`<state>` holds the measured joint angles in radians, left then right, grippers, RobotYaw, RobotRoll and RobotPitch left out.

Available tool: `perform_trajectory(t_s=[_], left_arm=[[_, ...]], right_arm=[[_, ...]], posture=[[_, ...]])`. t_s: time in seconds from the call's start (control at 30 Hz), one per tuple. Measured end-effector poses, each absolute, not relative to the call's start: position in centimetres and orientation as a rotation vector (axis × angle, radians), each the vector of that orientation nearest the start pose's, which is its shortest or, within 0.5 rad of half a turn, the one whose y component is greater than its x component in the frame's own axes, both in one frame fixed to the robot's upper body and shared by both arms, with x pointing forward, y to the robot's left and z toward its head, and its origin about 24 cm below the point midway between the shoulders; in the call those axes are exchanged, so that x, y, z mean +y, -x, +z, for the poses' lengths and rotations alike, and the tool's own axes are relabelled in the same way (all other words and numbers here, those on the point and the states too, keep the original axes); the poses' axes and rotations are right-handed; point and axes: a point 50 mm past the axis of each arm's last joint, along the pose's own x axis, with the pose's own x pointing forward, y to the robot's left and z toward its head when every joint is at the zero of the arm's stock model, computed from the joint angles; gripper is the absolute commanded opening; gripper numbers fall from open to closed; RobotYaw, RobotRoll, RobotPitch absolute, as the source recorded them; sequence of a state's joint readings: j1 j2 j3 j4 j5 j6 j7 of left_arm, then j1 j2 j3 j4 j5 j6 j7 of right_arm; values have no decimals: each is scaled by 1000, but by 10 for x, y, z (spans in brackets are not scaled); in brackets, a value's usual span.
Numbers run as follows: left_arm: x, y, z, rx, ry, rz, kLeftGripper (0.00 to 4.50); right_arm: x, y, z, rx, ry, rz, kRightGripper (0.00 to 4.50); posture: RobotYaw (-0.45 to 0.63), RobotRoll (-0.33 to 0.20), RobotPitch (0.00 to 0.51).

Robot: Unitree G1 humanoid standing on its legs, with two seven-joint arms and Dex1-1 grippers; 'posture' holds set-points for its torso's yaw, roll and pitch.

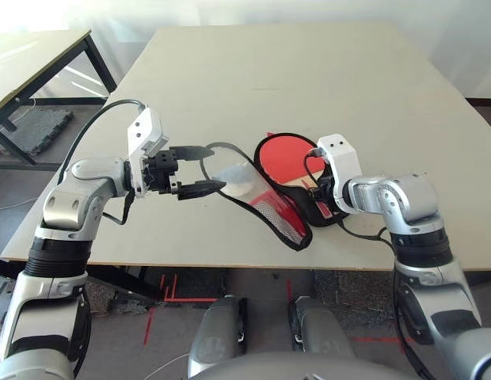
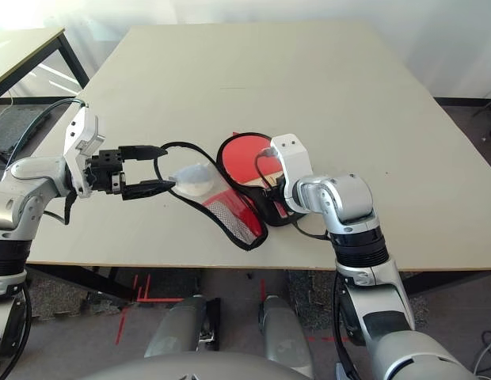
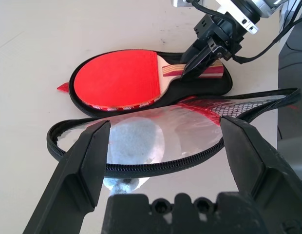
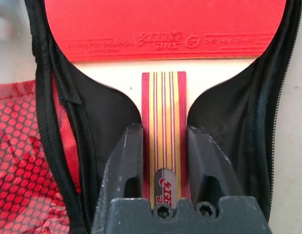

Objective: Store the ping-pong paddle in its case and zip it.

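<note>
Mesh pocket (image 2: 232, 225) and transparent cover (image 3: 185, 131) lie opened out, the case (image 3: 209, 88) still to be closed and zipped. The right gripper (image 4: 164, 127) clamps the paddle's handle (image 4: 164, 102); the left gripper (image 1: 221, 169) stands wide apart. The ping-pong paddle (image 3: 117, 78) already lies in the black-lined half.

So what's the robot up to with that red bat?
It looks to be packing the ping-pong paddle into its case, which lies open on the table. The paddle rests in one half. The right gripper has its fingers on either side of the handle; the left gripper stands open by the clear flap. The case isn't zipped yet.
</note>
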<state>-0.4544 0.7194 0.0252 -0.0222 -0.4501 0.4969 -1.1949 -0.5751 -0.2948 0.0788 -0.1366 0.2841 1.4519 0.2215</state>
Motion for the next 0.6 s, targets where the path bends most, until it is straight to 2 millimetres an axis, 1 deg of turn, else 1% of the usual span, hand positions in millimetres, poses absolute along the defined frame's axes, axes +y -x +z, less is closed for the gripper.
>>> perform_trajectory(t_s=[0.13, 0.17, 0.23, 0.33, 0.43, 0.53, 0.6], left_arm=[[209, -287, 170, 167, -231, -1175, 4500], [209, -287, 170, 168, -232, -1173, 4500], [211, -287, 170, 174, -237, -1168, 4500], [221, -287, 172, 200, -248, -1137, 4500], [230, -287, 176, 217, -268, -1116, 4500], [241, -286, 182, 226, -283, -1079, 4500], [248, -286, 185, 236, -292, -1058, 4500]], right_arm=[[-137, -301, 108, 781, 130, 389, 4017], [-137, -301, 108, 779, 135, 392, 4354], [-139, -302, 109, 756, 160, 405, 4438], [-147, -308, 120, 596, 194, 419, 4438], [-159, -311, 131, 490, 193, 449, 4438], [-182, -313, 144, 370, 168, 483, 4438], [-204, -314, 149, 296, 182, 474, 4438]], posture=[[125, 0, 52], [123, 0, 51], [121, 0, 51], [123, 0, 49], [125, 0, 47], [131, 0, 47], [132, 0, 46]])
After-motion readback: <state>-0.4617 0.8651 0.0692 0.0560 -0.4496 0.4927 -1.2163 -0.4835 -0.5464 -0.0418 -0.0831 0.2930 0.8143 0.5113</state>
